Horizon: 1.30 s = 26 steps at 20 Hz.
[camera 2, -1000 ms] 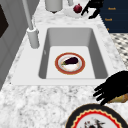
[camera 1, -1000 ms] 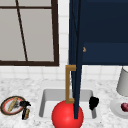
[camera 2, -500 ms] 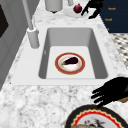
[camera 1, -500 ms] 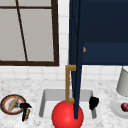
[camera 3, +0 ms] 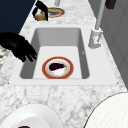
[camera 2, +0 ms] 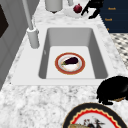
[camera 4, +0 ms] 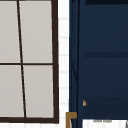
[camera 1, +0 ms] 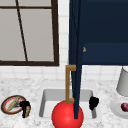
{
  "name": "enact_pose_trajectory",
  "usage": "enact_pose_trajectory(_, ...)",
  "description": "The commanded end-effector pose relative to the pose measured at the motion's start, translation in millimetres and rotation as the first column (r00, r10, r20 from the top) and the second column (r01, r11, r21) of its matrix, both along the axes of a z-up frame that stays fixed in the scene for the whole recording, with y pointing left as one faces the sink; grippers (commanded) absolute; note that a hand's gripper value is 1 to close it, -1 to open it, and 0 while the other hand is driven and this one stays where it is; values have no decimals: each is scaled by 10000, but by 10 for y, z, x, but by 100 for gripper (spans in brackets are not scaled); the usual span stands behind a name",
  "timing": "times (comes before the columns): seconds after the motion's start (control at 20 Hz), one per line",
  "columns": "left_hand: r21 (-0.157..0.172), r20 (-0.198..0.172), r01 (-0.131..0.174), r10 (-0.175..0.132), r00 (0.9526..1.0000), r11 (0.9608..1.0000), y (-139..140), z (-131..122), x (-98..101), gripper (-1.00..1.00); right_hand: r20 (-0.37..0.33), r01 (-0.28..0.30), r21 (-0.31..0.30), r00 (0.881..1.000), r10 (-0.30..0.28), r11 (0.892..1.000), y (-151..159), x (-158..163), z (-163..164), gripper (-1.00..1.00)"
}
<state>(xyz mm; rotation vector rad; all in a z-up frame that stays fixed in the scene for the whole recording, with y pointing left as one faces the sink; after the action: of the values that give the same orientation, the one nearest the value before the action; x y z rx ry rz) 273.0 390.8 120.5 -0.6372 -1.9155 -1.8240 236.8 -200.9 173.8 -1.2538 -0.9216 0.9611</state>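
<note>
We see the left hand (camera 1: 25, 107) curled around a brown stick (camera 1: 28, 111) just left of the sink (camera 1: 47, 96), marble counter (camera 1: 15, 85) around

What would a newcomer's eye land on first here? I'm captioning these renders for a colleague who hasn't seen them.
Probably the red-rimmed plate with a dark eggplant on the sink floor. Then the two black hands: the left robot hand grips a brownish item beside a patterned plate on the left counter, and the right robot hand hovers open over the sink's right edge.
</note>
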Motion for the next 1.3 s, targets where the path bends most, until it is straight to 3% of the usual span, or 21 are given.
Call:
enact_pose_trajectory(0.0,150,-307,264,-260,9992,9995,-108,104,40,100,0,0,0,10000,0,10000,0,0,0,0)
enact_pose_trajectory(0.2,155,-842,142,-128,9964,9998,-281,316,74,100,0,0,0,10000,0,10000,0,0,0,0)
enact_pose_trajectory(0.55,184,-1084,25,-5,9941,9998,-597,629,154,100,0,0,0,10000,0,10000,0,0,0,0)
enact_pose_trajectory(0.65,256,-846,-116,138,9963,9996,-746,649,192,100,0,0,0,10000,0,10000,0,0,0,0)
enact_pose_trajectory(0.7,279,-911,-190,215,9956,9994,-771,647,220,100,0,0,0,10000,0,10000,0,0,0,0)
enact_pose_trajectory(0.95,399,-626,-140,165,9979,9991,-1101,679,322,100,0,0,0,10000,0,10000,0,0,0,0)
enact_pose_trajectory(1.15,446,-1224,-239,292,9921,9987,-1342,635,382,100,0,0,0,10000,0,10000,0,0,0,0)
enact_pose_trajectory(1.25,479,-1240,-243,301,9918,9986,-1464,620,415,100,0,0,0,10000,0,10000,0,0,0,0)
